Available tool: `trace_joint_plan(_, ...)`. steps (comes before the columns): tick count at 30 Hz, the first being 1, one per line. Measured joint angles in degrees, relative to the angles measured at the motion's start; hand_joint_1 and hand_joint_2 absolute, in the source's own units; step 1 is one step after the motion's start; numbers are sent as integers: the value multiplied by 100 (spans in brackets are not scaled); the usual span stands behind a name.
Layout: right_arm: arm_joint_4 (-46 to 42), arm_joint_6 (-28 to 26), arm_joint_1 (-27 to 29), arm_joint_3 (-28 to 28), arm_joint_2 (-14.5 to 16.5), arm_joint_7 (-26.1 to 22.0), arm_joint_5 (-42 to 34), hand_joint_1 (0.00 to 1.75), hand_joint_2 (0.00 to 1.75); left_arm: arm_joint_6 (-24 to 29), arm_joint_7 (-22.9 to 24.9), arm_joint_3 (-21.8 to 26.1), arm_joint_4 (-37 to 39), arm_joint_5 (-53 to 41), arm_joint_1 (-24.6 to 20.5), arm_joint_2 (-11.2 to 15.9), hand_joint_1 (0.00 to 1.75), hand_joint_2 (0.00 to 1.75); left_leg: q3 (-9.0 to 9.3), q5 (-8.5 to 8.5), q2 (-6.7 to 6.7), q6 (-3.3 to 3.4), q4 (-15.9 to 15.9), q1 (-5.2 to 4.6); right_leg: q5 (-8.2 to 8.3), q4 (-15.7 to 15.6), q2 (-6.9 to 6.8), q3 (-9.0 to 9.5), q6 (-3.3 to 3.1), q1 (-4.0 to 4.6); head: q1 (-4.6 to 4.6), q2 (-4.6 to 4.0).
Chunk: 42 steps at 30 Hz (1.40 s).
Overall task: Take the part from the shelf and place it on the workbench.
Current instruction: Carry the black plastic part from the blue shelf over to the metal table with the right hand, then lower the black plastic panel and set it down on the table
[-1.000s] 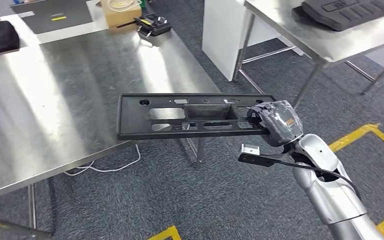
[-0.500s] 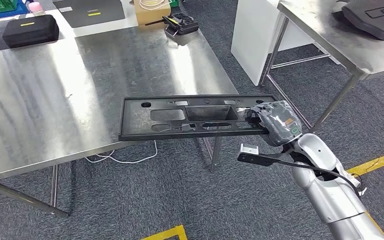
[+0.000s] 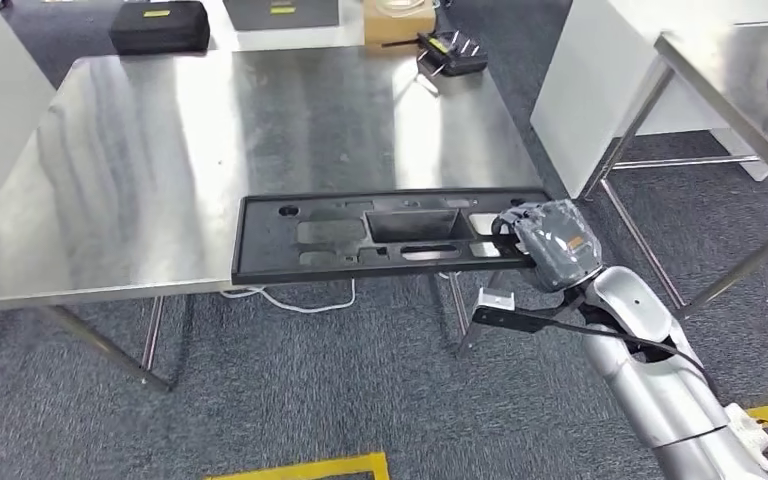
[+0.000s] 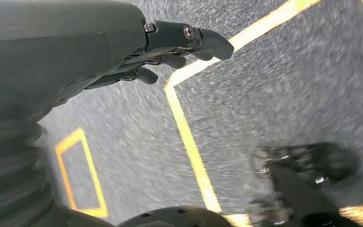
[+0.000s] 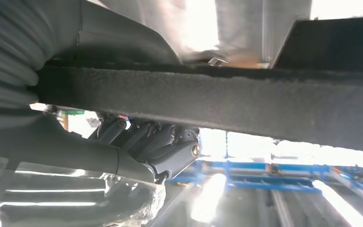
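I have the part (image 3: 380, 235), a long flat black panel with cut-outs, held in my right hand (image 3: 550, 245). The fingers (image 5: 170, 146) are wrapped around the panel's right end; in the right wrist view they curl under its dark edge, so I read that as a firm grasp.

What matters for the set-down is how the panel lies against the worktop (image 3: 160, 170). Its long axis runs left to right across my view, roughly parallel to the steel worktop's near edge. From my hand the panel sticks out to my left. Most of it appears over the near strip of the worktop, while the held end and my hand sit at the near right corner, about at the edge. I cannot tell from these views whether the panel is touching the steel or hanging just above it.

My left hand (image 4: 179, 45) hangs down over the carpeted floor (image 4: 274, 94) with its fingers loosely apart, holding nothing, well away from the panel.

So I judge the right arm alone must carry the panel further in over the steel and lower it flat before letting go.
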Motion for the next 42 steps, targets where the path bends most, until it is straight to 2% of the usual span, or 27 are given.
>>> trace_joint_plan(1, 12, 2, -5, 2, -2, 0, -1, 175, 175, 1, -3, 1, 0, 0, -6, -2, 0, 175, -3, 5, -76, 21, 0, 6, -164, 411, 148, -200, -14, -17, 14, 0)
trace_joint_plan(2, 28, 4, -6, 6, -5, 0, 1, 175, 175, 1, -6, 3, 0, 0, -9, -4, 0, 175, -4, 5, -163, 26, 1, 6, -285, 787, 215, -404, -4, -30, 26, 1)
trace_joint_plan(3, 45, 6, -6, 10, -7, 0, 4, 175, 175, 0, -9, 4, 1, 1, -6, -5, 0, 175, -4, 5, -255, 27, 4, 7, -328, 1011, 241, -542, 28, -38, 28, 1)
trace_joint_plan(4, 59, 8, -7, 14, -5, 0, 7, 175, 175, -1, -13, 7, 2, 1, 0, -7, 0, 175, 0, 5, -346, 25, 7, 8, -272, 1009, 252, -574, 79, -45, 28, 1)
trace_joint_plan(5, 70, 10, -9, 16, -3, 0, 9, 175, 175, -1, -15, 8, 2, 2, 7, -8, 0, 175, 7, 4, -438, 20, 10, 11, -123, 768, 272, -491, 142, -58, 26, 1)
trace_joint_plan(6, 76, 12, -13, 16, -2, 0, 9, 175, 175, -1, -17, 9, 2, 2, 14, -9, 0, 175, 11, 3, -524, 10, 14, 15, 80, 348, 347, -316, 203, -83, 29, 1)
trace_joint_plan(7, 83, 13, -22, 18, 0, 0, 9, 175, 175, -1, -18, 10, 2, 2, 17, -10, 0, 175, 7, 1, -607, -10, 24, 10, 261, -83, 482, -138, 244, -111, 33, 1)
trace_joint_plan(8, 89, 17, -32, 20, -1, -1, 10, 175, 175, -1, -19, 11, 1, 2, 17, -11, 0, 175, -11, 1, -680, -38, 32, 2, 397, -416, 585, 7, 247, -129, 34, 0)
trace_joint_plan(9, 96, 22, -42, 25, 1, -2, 10, 175, 175, 0, -18, 12, 1, 2, 22, -11, 0, 175, -35, 6, -749, -70, 38, -4, 466, -605, 665, 86, 222, -133, 31, 1)
trace_joint_plan(10, 103, 27, -51, 34, 5, -3, 10, 175, 175, 2, -18, 13, 1, 1, 31, -10, 0, 175, -61, 16, -809, -103, 40, -7, 482, -660, 673, 107, 175, -119, 31, 1)
trace_joint_plan(11, 107, 32, -63, 44, 12, -4, 9, 175, 175, 3, -18, 14, 1, 1, 45, -8, 0, 175, -86, 25, -868, -133, 36, -2, 493, -665, 599, 118, 122, -121, 28, 1)
trace_joint_plan(12, 113, 33, -85, 55, 25, -4, 6, 175, 175, 4, -24, 15, 1, 0, 61, -2, 0, 175, -104, 21, -854, -159, 50, 5, 502, -672, 542, 126, 82, -134, 25, 1)
trace_joint_plan(13, 123, 34, -114, 63, 36, -4, 3, 175, 175, 4, -34, 16, 1, -1, 71, 1, 0, 175, -144, -32, -726, -187, 128, -1, 505, -680, 473, 142, 29, -152, 15, 1)
trace_joint_plan(14, 136, 33, -148, 66, 43, 1, 2, 175, 175, 1, -50, 16, 1, -3, 72, 4, 0, 175, -233, -147, -538, -216, 317, -7, 503, -689, 401, 162, -24, -171, -4, 1)
trace_joint_plan(16, 180, 31, -209, 63, 42, 15, -20, 175, 175, -4, -85, 16, 0, -15, 61, 3, 0, 175, -578, -505, -145, -268, 1026, 3, 480, -693, 250, 190, -112, -152, -41, 1)
trace_joint_plan(17, 218, 32, -233, 61, 38, 20, -51, 175, 175, -6, -99, 16, 0, -26, 55, 4, 0, 175, -791, -657, -70, -290, 1425, 25, 469, -693, 170, 198, -132, -140, -47, 1)
trace_joint_plan(18, 267, 34, -258, 59, 37, 17, -91, 175, 175, -4, -107, 17, 0, -37, 53, 5, 0, 175, -946, -724, -36, -308, 1695, 44, 460, -692, 90, 204, -142, -132, -47, 1)
trace_joint_plan(19, 326, 36, -287, 57, 37, 11, -130, 175, 175, -1, -110, 17, 0, -46, 55, 7, 0, 175, -1000, -685, -17, -322, 1762, 61, 450, -692, 15, 210, -144, -130, -49, 1)
trace_joint_plan(20, 386, 38, -323, 54, 37, 5, -158, 175, 175, 5, -112, 18, 0, -55, 59, 10, 0, 175, -926, -544, 13, -331, 1586, 75, 439, -691, -53, 220, -137, -133, -50, 1)
trace_joint_plan(22, 500, 39, -426, 39, 37, 1, -197, 175, 175, 21, -127, 20, 0, -66, 57, 13, 0, 175, -502, -173, 131, -333, 769, 95, 399, -688, -145, 250, -87, -127, -52, 2)
trace_joint_plan(24, 635, 36, -575, 0, 44, 1, -246, 175, 175, 42, -173, 33, 0, -67, 48, 9, 0, 175, -192, -5, 192, -307, 199, 86, 358, -687, -214, 272, -18, -78, -31, 2)
trace_joint_plan(26, 820, 12, -750, -43, 92, 23, -230, 175, 175, 73, -236, 71, 0, -61, 53, 2, 0, 175, -155, -18, 142, -251, 124, 39, 345, -715, -270, 297, 50, -30, -1, 2)
trace_joint_plan(27, 920, -11, -825, -65, 129, 49, -187, 175, 175, 94, -265, 92, 0, -56, 58, -6, 0, 175, -141, -8, 130, -230, 104, 22, 345, -731, -281, 308, 57, -21, 8, 2)
trace_joint_plan(31, 1347, -122, -1029, -153, 244, 156, -14, 175, 175, 137, -424, 140, 0, -56, 52, -35, 0, 175, -82, 31, 96, -203, 43, -16, 347, -799, -297, 361, 9, -23, 11, 1)
trace_joint_plan(38, 1822, -184, -1180, -286, 330, 184, 94, 175, 175, 138, -536, 163, 0, -81, 50, -60, 0, 175, -89, 9, 100, -151, 45, -69, 383, -856, -295, 406, 63, -58, 9, 1)
trace_joint_plan(39, 1867, -184, -1195, -304, 340, 190, 105, 175, 175, 144, -544, 166, 0, -89, 50, -60, 0, 175, -98, -3, 99, -136, 51, -83, 394, -877, -297, 414, 83, -64, 9, 1)
trace_joint_plan(42, 1998, -192, -1245, -389, 395, 198, 122, 175, 175, 174, -563, 207, -1, -101, 49, -52, 0, 175, -46, -79, 73, 18, -53, -86, 513, -897, -305, 496, 307, -131, -17, 1)
